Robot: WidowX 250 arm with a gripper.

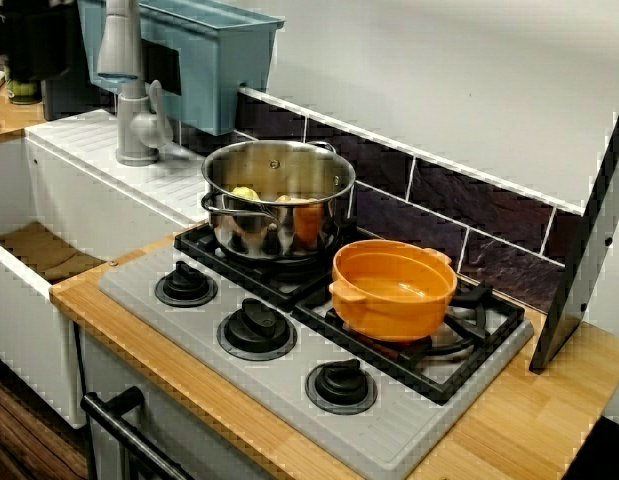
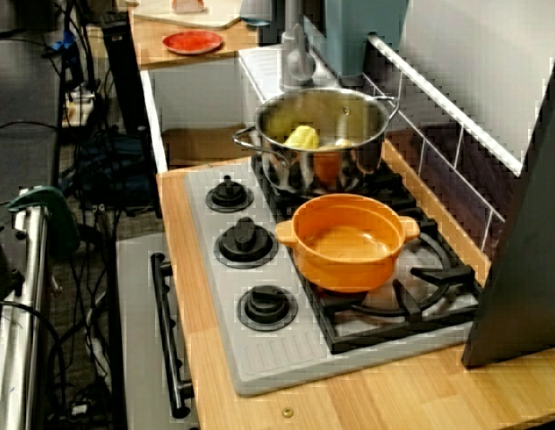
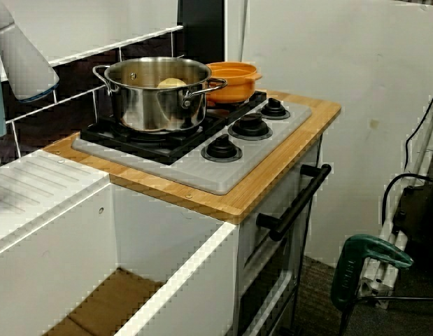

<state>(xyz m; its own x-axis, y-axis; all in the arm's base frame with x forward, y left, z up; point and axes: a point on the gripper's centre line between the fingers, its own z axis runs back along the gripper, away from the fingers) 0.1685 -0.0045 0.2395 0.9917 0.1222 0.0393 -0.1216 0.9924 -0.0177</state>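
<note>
The gripper shows, dark and blurred, at the top left in one of the three views. A steel pot stands on the back left burner of the toy stove, with a yellow piece of food inside it. From the stove's right end, the pot shows the yellow piece against its near wall. An empty orange pot with two small handles sits on the right burner, close beside the steel pot. From the sink side, the steel pot stands in front and the orange pot is partly hidden behind it.
Three black knobs line the stove's front. A sink with a grey faucet lies to the left, under a blue box. A red plate rests on the far counter. A white rounded body hangs over the sink side.
</note>
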